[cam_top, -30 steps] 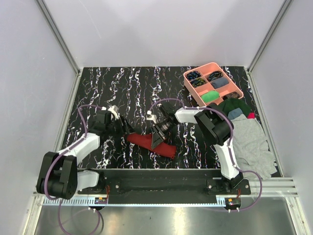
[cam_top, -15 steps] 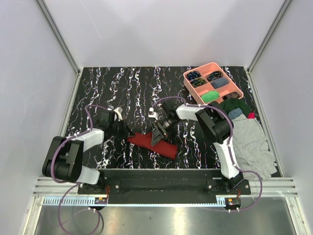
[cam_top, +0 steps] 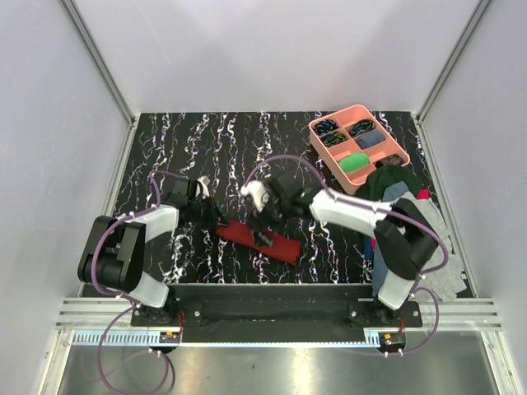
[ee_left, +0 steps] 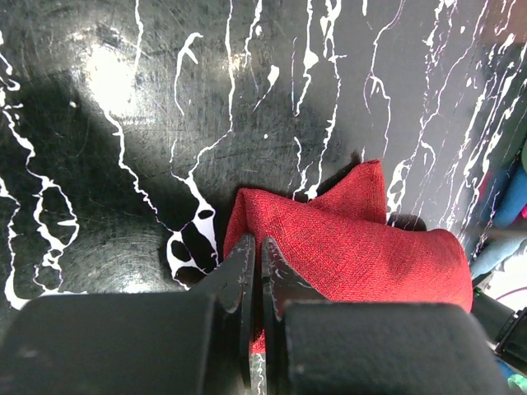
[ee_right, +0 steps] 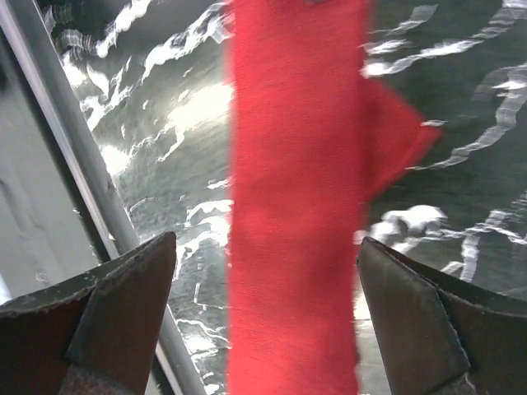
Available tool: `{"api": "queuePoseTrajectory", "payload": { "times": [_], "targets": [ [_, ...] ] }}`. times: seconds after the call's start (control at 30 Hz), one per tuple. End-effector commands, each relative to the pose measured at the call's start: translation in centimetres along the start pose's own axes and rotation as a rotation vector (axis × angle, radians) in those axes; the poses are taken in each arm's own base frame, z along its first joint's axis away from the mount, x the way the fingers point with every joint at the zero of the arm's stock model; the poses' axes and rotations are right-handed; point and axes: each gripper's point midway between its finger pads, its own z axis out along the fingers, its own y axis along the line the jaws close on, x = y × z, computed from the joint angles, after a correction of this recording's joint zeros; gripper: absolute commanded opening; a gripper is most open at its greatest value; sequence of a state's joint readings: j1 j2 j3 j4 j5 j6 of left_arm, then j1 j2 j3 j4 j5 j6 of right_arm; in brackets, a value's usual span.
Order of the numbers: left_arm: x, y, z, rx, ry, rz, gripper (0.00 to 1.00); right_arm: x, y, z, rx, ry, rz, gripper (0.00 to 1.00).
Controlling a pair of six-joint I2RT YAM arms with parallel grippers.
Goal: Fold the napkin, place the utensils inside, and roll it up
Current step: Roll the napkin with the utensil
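Napkin [cam_top: 257, 239]: rolled, laid slantwise on the bench [cam_top: 181, 140] near its front edge; anything inside is hidden. Left gripper [ee_left: 254, 255]: pressed together at the napkin's left end; a pinch cannot be made out. Right gripper [ee_right: 265, 243]: spread wide above the roll.

The left arm [cam_top: 152, 224] and the right arm [cam_top: 346, 212] are alike: glossy white links set between rounded black joint housings. A thin purple cable [cam_top: 284, 157] loops loose along each arm and trails down past its base. Both bases are fixed to one flat black plate [cam_top: 263, 303] at the near edge of the bench. The left pincer [ee_left: 257, 247] has blocky matte-black fingers [ee_left: 237, 284] that narrow to thin blades. Those of the right pincer [ee_right: 265, 243] are dark wedges with worn, paler edges.
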State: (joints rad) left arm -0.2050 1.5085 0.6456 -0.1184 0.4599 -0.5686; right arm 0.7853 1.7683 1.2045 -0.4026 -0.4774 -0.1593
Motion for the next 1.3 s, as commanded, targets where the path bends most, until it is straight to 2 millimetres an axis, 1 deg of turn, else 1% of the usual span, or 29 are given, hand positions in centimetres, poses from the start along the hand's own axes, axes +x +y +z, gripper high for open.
{"api": "queuePoseTrajectory", "payload": {
  "times": [0.0,0.03,0.07,0.1,0.23,0.33,0.4,0.47,0.53,0.63,0.73,0.77,0.8,0.83,0.87,0.9,0.93,0.97,1.0,1.03,1.07,1.1,1.13,1.17,1.2,1.23,1.27],
  "targets": [
    [-0.5,-0.1,0.0,-0.020,0.007,0.019,0.00,-0.2,0.2,0.8,0.250,-0.026,-0.217,1.00],
    [-0.5,-0.1,0.0,-0.022,0.011,0.017,0.00,0.3,0.5,1.0,0.255,-0.021,-0.221,1.00],
    [-0.5,-0.1,0.0,-0.021,0.012,0.017,0.00,0.1,0.4,1.0,0.284,-0.031,-0.231,1.00],
    [-0.5,-0.2,0.0,-0.021,0.014,0.019,0.00,0.2,1.4,1.4,0.280,-0.031,-0.257,1.00],
    [-0.6,-0.3,-0.1,-0.019,0.011,0.018,0.00,1.4,1.5,2.5,0.314,0.009,-0.295,1.00],
    [-0.6,-0.4,-0.1,-0.014,0.016,0.019,0.00,2.2,0.7,3.3,0.351,0.047,-0.315,1.00],
    [-0.5,-0.5,-0.2,-0.011,0.019,0.022,0.00,2.7,-0.2,3.7,0.390,0.070,-0.317,1.00],
    [-0.5,-0.4,-0.2,-0.012,0.021,0.022,0.00,2.8,-1.3,3.5,0.448,0.083,-0.321,1.00],
    [-0.5,-0.5,-0.2,-0.010,0.023,0.023,0.00,3.1,-1.9,3.7,0.474,0.102,-0.329,1.00],
    [-0.5,-0.5,-0.2,-0.008,0.023,0.026,0.00,3.5,-2.2,3.8,0.479,0.119,-0.329,1.00],
    [-0.6,-0.9,-0.4,0.005,0.021,0.034,0.00,4.0,-1.7,4.2,0.415,0.134,-0.292,0.90],
    [-0.8,-1.1,-0.5,0.011,0.015,0.038,0.01,4.4,-1.0,4.6,0.362,0.138,-0.277,0.80],
    [-0.9,-1.2,-0.6,0.013,0.010,0.040,0.06,4.5,-1.2,4.5,0.342,0.138,-0.247,0.75],
    [-1.1,-1.2,-0.7,0.009,-0.001,0.044,0.11,5.0,-0.5,4.6,0.287,0.150,-0.223,0.72],
    [-1.3,-1.5,-1.0,0.013,-0.014,0.049,0.22,5.3,0.6,4.9,0.197,0.152,-0.195,0.65],
    [-1.5,-1.5,-1.1,0.011,-0.024,0.051,0.29,5.5,0.6,4.8,0.156,0.149,-0.155,0.63],
    [-1.7,-1.4,-1.3,0.003,-0.036,0.054,0.36,5.8,1.0,4.7,0.107,0.159,-0.125,0.61],
    [-2.1,-1.7,-1.8,0.009,-0.059,0.065,0.48,6.3,2.4,5.0,-0.004,0.169,-0.087,0.60],
    [-2.3,-1.7,-2.0,0.005,-0.073,0.068,0.54,5.9,2.2,4.8,-0.040,0.164,-0.047,0.57],
    [-2.7,-1.4,-2.3,-0.012,-0.094,0.069,0.60,6.4,2.6,4.7,-0.080,0.189,-0.013,0.55],
    [-3.2,-1.8,-2.9,-0.007,-0.124,0.082,0.63,6.7,3.4,4.9,-0.156,0.202,0.022,0.54],
    [-3.5,-1.8,-3.3,-0.010,-0.141,0.088,0.67,6.3,3.7,4.9,-0.189,0.198,0.043,0.51],
    [-3.7,-1.6,-3.5,-0.023,-0.161,0.093,0.69,6.4,3.5,4.7,-0.214,0.206,0.078,0.50],
    [-4.0,-1.9,-4.1,-0.017,-0.190,0.109,0.69,6.5,4.1,4.8,-0.278,0.209,0.110,0.50],
    [-4.1,-2.1,-4.3,-0.011,-0.203,0.114,0.70,5.8,4.2,4.8,-0.305,0.196,0.128,0.49],
    [-3.7,-1.9,-4.3,-0.007,-0.203,0.112,0.70,5.7,3.9,4.6,-0.323,0.195,0.158,0.49],
    [-3.9,-2.3,-4.7,0.011,-0.227,0.124,0.70,5.7,4.2,4.6,-0.375,0.193,0.185,0.49]
  ]
}}
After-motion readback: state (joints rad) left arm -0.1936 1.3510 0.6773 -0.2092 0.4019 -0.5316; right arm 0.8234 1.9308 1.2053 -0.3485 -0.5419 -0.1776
